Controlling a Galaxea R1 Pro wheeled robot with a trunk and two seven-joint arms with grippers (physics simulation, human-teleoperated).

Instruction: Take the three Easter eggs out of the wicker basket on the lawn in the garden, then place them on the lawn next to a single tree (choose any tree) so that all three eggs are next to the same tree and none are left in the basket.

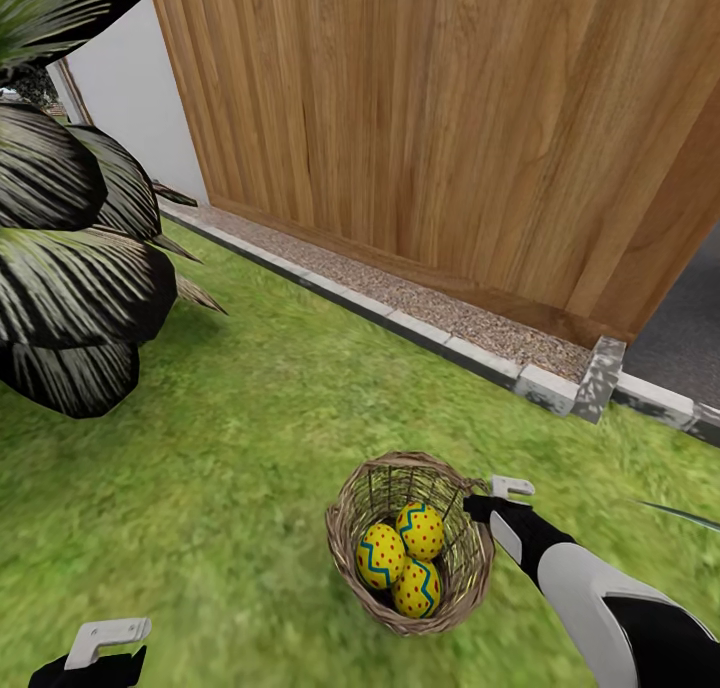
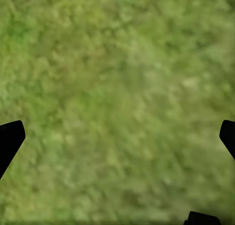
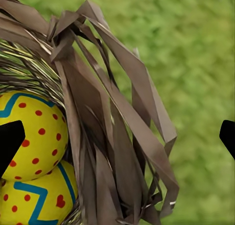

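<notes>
L pincer (image 1: 105,640) low at the near left over bare lawn (image 1: 220,488), fingers spread, nothing held, well apart from the basket. R pincer (image 1: 507,493) is the nearer one, at the wicker basket (image 1: 352,523) rim on its right side, spread wide in the wrist view, straddling the rim weave, empty. All 3 Easter eggs (image 1: 404,558) sit in the basket bottom, touching, so down and to the left of the R pincer. Eggs partly hidden by the basket wall; third egg cut off in the R wrist view. Far: gravel strip (image 1: 440,313), wooden fence (image 1: 450,118). Dark spiky plant (image 1: 70,268) at left; no thick-trunk tree seen.
</notes>
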